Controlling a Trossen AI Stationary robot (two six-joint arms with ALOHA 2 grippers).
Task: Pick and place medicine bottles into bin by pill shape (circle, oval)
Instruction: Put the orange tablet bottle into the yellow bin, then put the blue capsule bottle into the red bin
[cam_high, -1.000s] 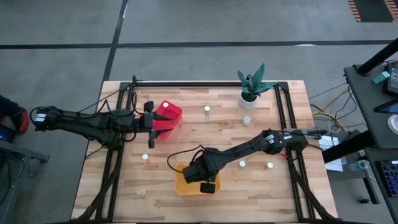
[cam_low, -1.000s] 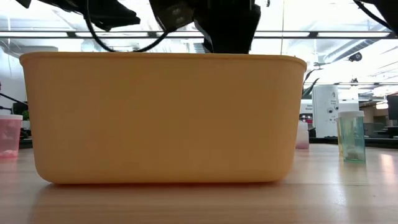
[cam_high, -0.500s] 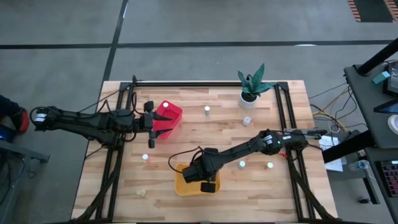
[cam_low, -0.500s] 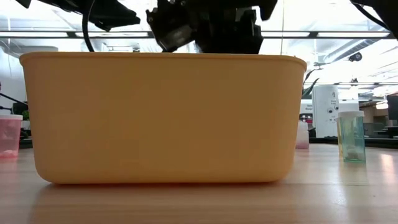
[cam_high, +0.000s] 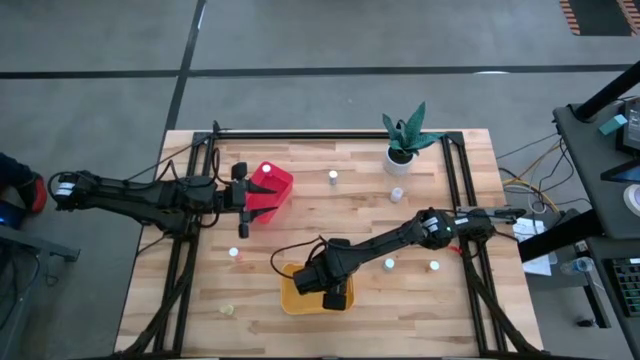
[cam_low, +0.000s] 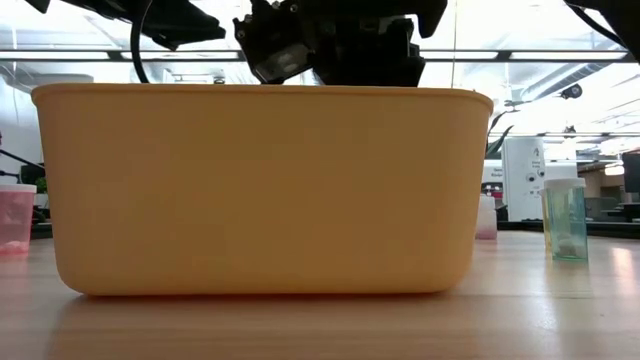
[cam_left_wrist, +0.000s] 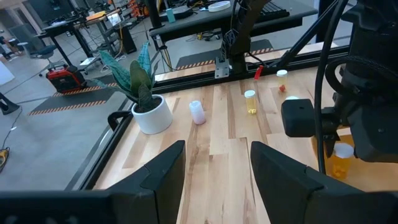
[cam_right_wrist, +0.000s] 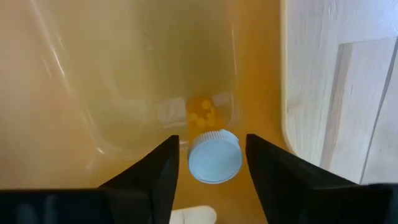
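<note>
My right gripper (cam_right_wrist: 213, 163) points down inside the yellow-orange bin (cam_high: 300, 298), which fills the low view (cam_low: 260, 190). A medicine bottle (cam_right_wrist: 214, 155) with a white cap, an amber body and yellow pills stands between its fingers, with a thin gap showing on each side of the cap. It also shows in the left wrist view (cam_left_wrist: 340, 160). My left gripper (cam_left_wrist: 217, 180) is open and empty beside the red bin (cam_high: 268, 188). Loose bottles stand on the table around the bins (cam_high: 389, 264) (cam_high: 434, 266) (cam_high: 233, 252).
A white pot with a green plant (cam_high: 403, 140) stands at the far right. More bottles stand near it (cam_high: 333, 177) (cam_high: 397, 194), and one stands near the front left (cam_high: 228, 310). Dark frame rails (cam_high: 190, 230) run along both table sides.
My right gripper has gone down a little into the yellow-orange bin, and is opening its fingers. The left arm has kept still.
</note>
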